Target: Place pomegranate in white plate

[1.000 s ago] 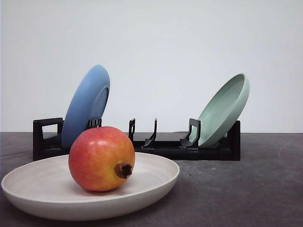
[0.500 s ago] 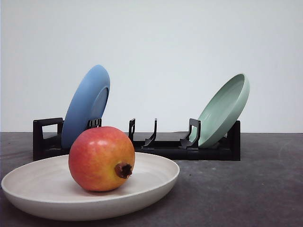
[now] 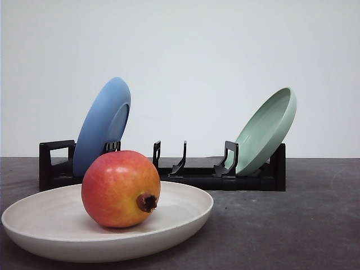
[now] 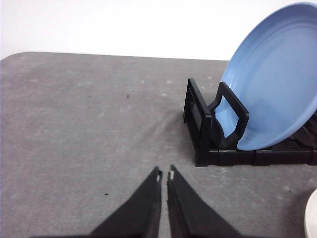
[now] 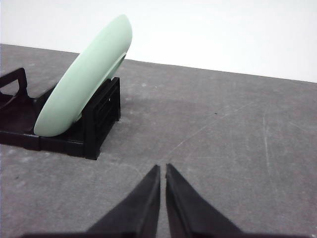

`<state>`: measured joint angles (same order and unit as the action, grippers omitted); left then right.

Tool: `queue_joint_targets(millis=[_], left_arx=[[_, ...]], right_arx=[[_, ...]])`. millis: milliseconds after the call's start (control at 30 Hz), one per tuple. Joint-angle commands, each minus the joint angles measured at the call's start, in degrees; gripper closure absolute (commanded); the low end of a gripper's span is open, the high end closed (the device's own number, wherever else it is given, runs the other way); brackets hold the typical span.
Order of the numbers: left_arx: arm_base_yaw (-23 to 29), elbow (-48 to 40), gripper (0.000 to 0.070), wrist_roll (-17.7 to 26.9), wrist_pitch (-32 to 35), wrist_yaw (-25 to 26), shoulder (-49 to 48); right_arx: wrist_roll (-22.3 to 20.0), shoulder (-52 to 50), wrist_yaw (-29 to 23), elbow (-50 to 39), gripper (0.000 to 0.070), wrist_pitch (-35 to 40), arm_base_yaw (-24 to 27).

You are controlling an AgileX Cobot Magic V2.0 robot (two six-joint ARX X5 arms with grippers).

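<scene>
One pomegranate [image 3: 120, 189] sits inside the white plate [image 3: 185, 216], resting on the plate's shallow floor a little right of its middle, with its dark crown nub turned toward the camera and to the right. Nothing touches the fruit, so by the look of it the placing is already done and little seems left beyond keeping the arms clear. The plate lies flat on the dark grey table [image 3: 292, 225] at the near left and holds nothing but the fruit. Behind it stands a black dish rack [image 3: 202, 171], which carries two plates on edge: a blue plate [image 3: 104, 124] leaning in the left slots and a pale green plate [image 3: 267, 129] leaning at the right end, with the middle slots between them bare. In the left wrist view the left gripper [image 4: 164, 174] has its jaws closed, the tips all but meeting with only a sliver between them and nothing held, hovering over bare table near the rack's blue-plate end; a sliver of the white plate's rim shows at the picture's edge. In the right wrist view the right gripper [image 5: 163, 167] is likewise closed on nothing, over bare table near the rack's green-plate end.
</scene>
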<state>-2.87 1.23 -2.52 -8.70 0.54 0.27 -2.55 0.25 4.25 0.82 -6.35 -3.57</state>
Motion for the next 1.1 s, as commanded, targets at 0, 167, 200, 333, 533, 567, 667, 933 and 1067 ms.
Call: queue_joint_targets(millis=[0, 167, 200, 333, 533, 567, 667, 933, 1067], left_arx=[[0.0, -0.5, 0.07, 0.5, 0.8, 0.0, 0.0], [0.0, -0.5, 0.07, 0.5, 0.8, 0.0, 0.0], [0.0, -0.5, 0.07, 0.5, 0.8, 0.0, 0.0], [0.0, -0.6, 0.07, 0.5, 0.8, 0.0, 0.0], [0.0, -0.6, 0.07, 0.5, 0.8, 0.0, 0.0], [0.0, -0.5, 0.07, 0.5, 0.8, 0.0, 0.0], [0.0, -0.5, 0.07, 0.5, 0.8, 0.0, 0.0], [0.0, -0.6, 0.07, 0.5, 0.8, 0.0, 0.0], [0.0, -0.5, 0.07, 0.5, 0.8, 0.0, 0.0]], right_arx=[[0.6, 0.0, -0.2, -0.2, 0.0683, 0.8, 0.1], [0.6, 0.0, -0.2, -0.2, 0.0683, 0.8, 0.1], [0.6, 0.0, -0.2, -0.2, 0.0683, 0.8, 0.1], [0.6, 0.0, -0.2, -0.2, 0.0683, 0.8, 0.1], [0.6, 0.0, -0.2, -0.2, 0.0683, 0.8, 0.1], [0.6, 0.0, -0.2, -0.2, 0.0683, 0.8, 0.1], [0.6, 0.0, -0.2, -0.2, 0.0683, 0.8, 0.1], [0.6, 0.0, -0.2, -0.2, 0.0683, 0.8, 0.1], [0.6, 0.0, -0.2, -0.2, 0.0683, 0.8, 0.1]])
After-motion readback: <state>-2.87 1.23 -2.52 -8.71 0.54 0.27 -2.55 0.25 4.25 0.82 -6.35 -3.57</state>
